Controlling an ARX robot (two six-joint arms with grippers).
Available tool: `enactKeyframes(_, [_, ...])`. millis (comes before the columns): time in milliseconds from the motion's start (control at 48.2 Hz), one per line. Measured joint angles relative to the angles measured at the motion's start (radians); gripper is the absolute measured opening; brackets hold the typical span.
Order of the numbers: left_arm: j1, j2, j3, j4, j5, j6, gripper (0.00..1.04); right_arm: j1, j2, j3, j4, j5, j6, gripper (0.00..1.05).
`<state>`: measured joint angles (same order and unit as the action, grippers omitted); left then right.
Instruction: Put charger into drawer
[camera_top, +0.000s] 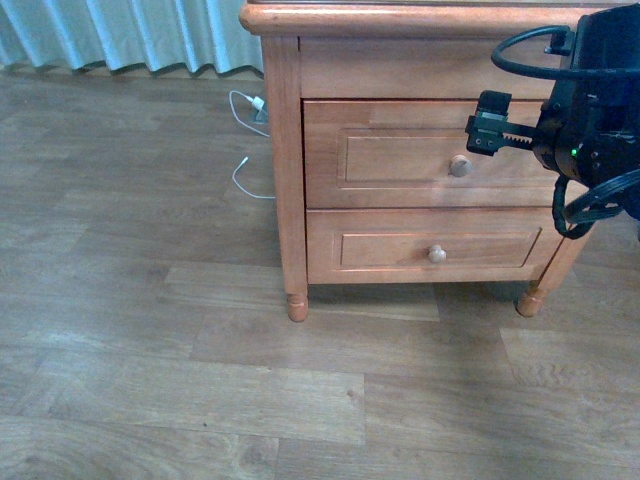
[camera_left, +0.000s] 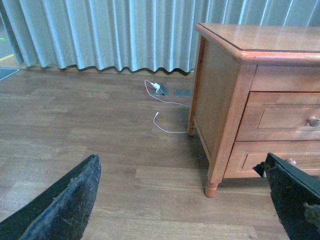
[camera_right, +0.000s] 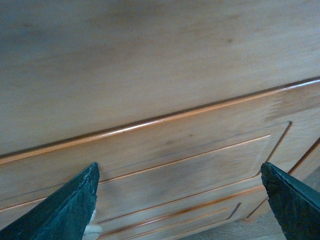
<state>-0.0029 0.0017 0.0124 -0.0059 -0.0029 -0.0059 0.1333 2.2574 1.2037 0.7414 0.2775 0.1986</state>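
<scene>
The drawer (camera_top: 400, 155) is the upper one of a honey-brown nightstand; it is shut, with a round pale knob (camera_top: 460, 165). My right gripper (camera_top: 488, 122) is open and empty, hovering in front of the drawer a little above and to the right of the knob. In the right wrist view its open fingers (camera_right: 65, 210) frame the drawer front (camera_right: 190, 165), and a bit of the pale knob (camera_right: 91, 231) shows beside one finger. My left gripper (camera_left: 182, 210) is open and empty over the floor, left of the nightstand; the drawer (camera_left: 285, 117) shows there too. The charger is not in view.
A shorter lower drawer (camera_top: 430, 250) sits under the upper one. A thin white cable (camera_top: 245, 150) with a white plug lies on the floor behind the nightstand's left side, near a pale curtain (camera_left: 125, 35). Wooden floor (camera_top: 200, 350) spreads out in front.
</scene>
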Motion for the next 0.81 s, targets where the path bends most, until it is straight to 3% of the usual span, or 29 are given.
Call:
enactKeyframes(124, [0.000,0.000,0.000,0.000,0.000,0.000,0.99,-0.008,-0.119,-0.111,-0.041,-0.114,-0.008,0.97])
enactKeyframes(311, [0.000,0.000,0.000,0.000,0.000,0.000,0.99,-0.016,-0.429,-0.358,-0.231,-0.259,-0.056,0.97])
enactKeyframes(684, [0.000,0.000,0.000,0.000,0.000,0.000,0.99,-0.104,-1.274,-0.782,-0.660,-0.425,-0.092,0.97])
enactKeyframes(809, [0.000,0.000,0.000,0.000,0.000,0.000,0.99,-0.133,-1.544,-0.869,-0.830,-0.430,-0.092,0.97])
